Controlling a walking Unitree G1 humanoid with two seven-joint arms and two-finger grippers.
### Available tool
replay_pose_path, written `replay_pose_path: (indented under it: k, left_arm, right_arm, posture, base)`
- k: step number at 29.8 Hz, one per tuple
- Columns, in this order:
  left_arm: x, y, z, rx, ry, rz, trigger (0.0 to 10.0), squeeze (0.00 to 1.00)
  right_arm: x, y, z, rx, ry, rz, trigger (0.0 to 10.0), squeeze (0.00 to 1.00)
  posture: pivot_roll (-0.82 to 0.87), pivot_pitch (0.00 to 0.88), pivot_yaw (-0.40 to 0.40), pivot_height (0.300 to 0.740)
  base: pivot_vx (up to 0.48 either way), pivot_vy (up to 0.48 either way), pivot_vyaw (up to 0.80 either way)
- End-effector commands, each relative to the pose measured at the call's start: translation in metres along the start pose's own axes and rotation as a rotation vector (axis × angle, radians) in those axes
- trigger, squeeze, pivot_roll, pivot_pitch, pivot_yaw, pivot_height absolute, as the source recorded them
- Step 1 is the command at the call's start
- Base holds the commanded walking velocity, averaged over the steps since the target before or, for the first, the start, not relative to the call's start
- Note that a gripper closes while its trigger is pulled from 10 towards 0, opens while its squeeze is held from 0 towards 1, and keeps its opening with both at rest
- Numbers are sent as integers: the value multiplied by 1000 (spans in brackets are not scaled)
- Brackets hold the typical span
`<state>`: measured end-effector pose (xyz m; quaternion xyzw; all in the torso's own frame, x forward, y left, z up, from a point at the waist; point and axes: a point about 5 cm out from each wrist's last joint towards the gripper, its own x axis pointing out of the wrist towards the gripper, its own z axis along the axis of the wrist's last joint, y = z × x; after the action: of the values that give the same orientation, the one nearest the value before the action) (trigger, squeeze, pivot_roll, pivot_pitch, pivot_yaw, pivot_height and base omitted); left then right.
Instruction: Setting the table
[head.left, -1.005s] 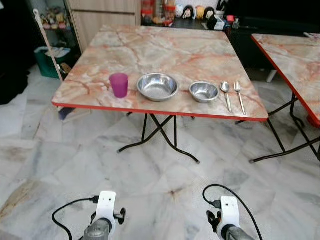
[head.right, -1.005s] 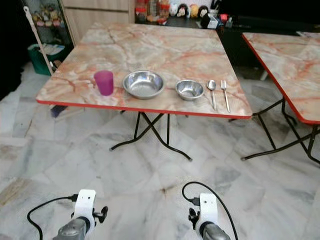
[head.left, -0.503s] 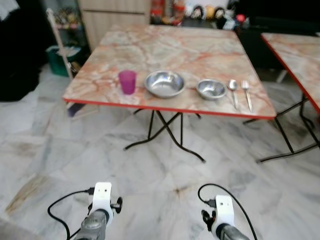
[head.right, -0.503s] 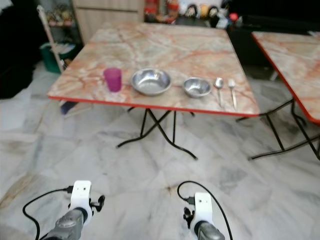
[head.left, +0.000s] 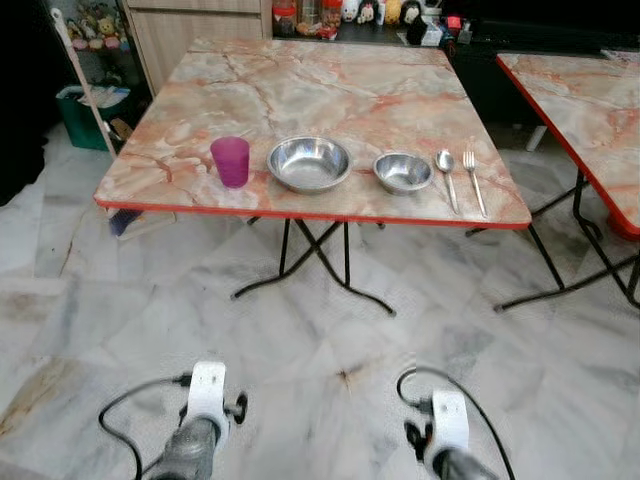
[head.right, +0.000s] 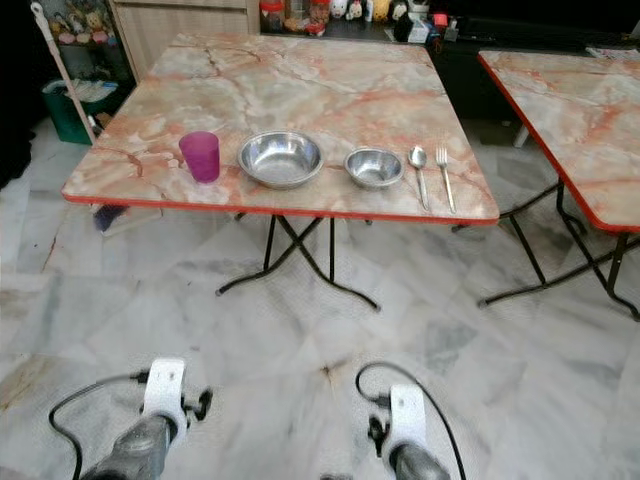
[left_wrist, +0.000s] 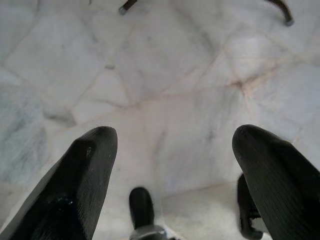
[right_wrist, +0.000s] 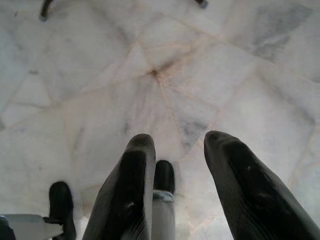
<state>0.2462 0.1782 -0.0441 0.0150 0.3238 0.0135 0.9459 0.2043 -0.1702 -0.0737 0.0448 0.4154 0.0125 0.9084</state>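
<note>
A marble-topped table (head.left: 320, 90) with a red edge stands ahead of me. Along its near edge sit, from left to right, a purple cup (head.left: 231, 161), a large steel bowl (head.left: 309, 163), a small steel bowl (head.left: 403, 172), a spoon (head.left: 446, 175) and a fork (head.left: 472, 180). Both arms hang low over the floor, well short of the table. My left gripper (left_wrist: 172, 145) is open wide above the tiles. My right gripper (right_wrist: 177, 145) is open with a narrower gap. Neither holds anything.
A second marble table (head.left: 590, 90) stands at the right. A green bin (head.left: 80, 115) and a leaning pole (head.left: 82, 85) are at the left. A counter with small figurines (head.left: 370, 12) runs behind. Black folding legs (head.left: 320, 250) cross under the near table. Marble floor (head.left: 320, 350) lies between.
The whole picture has shifted as the camera moved. The cup, bowls, spoon and fork keep their places on the table. Both arms stay low.
</note>
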Motion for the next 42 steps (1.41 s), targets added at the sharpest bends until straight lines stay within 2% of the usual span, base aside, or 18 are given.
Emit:
replay_pose_path:
  k: [1,10,14,42]
  left_arm:
    - [-2,-1,-7,-10,25,-2,10000,0]
    - [-2,-2,-8,-8,28,-4,10000,0]
    - [-2,-1,-8,-6,31,-4,10000,0]
    - [-3,-1,-12,0,42,-9,10000,0]
  right_arm:
    - [0,-3,2,10,-12,-13,10000,0]
    - [0,-2,1,15,-2,-8,10000,0]
    - [0,-2,1,18,-5,-7,10000,0]
    - [0,-1,0,10,-4,-11,10000,0]
  posture:
    - [84,118,-72,740]
    - [85,119,-73,740]
    - [83,116,-72,740]
    - [91,122,-70,740]
  base:
    - [322,0,0]
    - [346,0,0]
    - [353,0,-678]
    - [362,0,0]
